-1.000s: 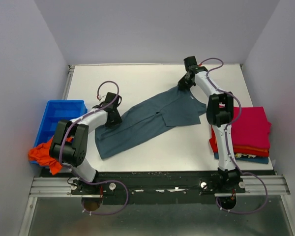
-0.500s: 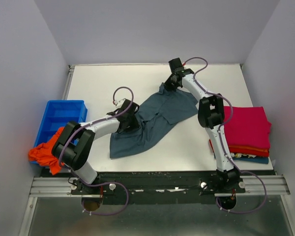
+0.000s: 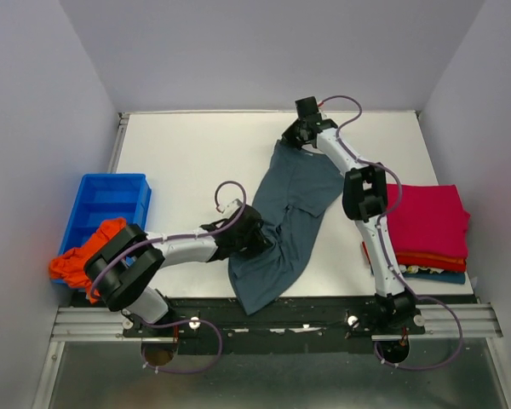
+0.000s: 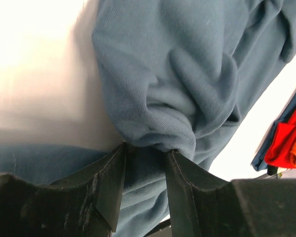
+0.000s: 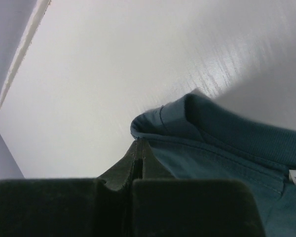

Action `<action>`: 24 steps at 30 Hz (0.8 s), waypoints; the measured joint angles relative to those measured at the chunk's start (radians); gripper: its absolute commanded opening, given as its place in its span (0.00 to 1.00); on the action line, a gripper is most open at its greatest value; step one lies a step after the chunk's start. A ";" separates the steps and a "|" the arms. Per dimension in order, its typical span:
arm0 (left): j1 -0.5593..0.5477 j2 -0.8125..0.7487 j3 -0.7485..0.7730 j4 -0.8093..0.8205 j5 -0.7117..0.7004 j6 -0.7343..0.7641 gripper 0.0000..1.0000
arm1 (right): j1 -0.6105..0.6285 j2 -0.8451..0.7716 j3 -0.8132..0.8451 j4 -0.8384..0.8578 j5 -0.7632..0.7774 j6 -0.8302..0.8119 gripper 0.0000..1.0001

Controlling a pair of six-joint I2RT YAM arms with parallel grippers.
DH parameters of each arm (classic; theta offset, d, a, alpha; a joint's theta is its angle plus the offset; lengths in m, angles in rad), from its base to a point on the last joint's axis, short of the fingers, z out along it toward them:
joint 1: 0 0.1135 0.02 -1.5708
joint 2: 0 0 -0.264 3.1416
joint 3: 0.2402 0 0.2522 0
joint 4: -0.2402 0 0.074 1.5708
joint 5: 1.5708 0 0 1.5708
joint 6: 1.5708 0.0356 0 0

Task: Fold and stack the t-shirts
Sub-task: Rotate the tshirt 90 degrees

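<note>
A lab test cell: white table [image 3: 192,162] boxed by plain grey walls [image 3: 264,51].

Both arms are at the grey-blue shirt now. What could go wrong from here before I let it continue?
1. The left gripper is open around a bunched wad of the grey-blue t-shirt, not a flat edge, so the fold may come out creased.
2. The right gripper pinches only the thin rim of the collar; a pull might slip it free.
3. The shirt's lower end lies at the near edge of the table and may slide off.
</note>
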 measured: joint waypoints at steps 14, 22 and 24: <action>0.182 -0.253 0.008 -0.281 -0.090 0.166 0.67 | 0.000 -0.160 -0.279 0.188 -0.105 -0.121 0.31; 0.311 -0.202 0.187 -0.188 -0.119 0.435 0.71 | -0.022 -0.569 -0.715 0.313 -0.078 -0.160 0.48; 0.329 -0.131 0.242 -0.138 -0.105 0.481 0.72 | -0.032 -0.659 -0.816 0.333 -0.059 -0.164 0.49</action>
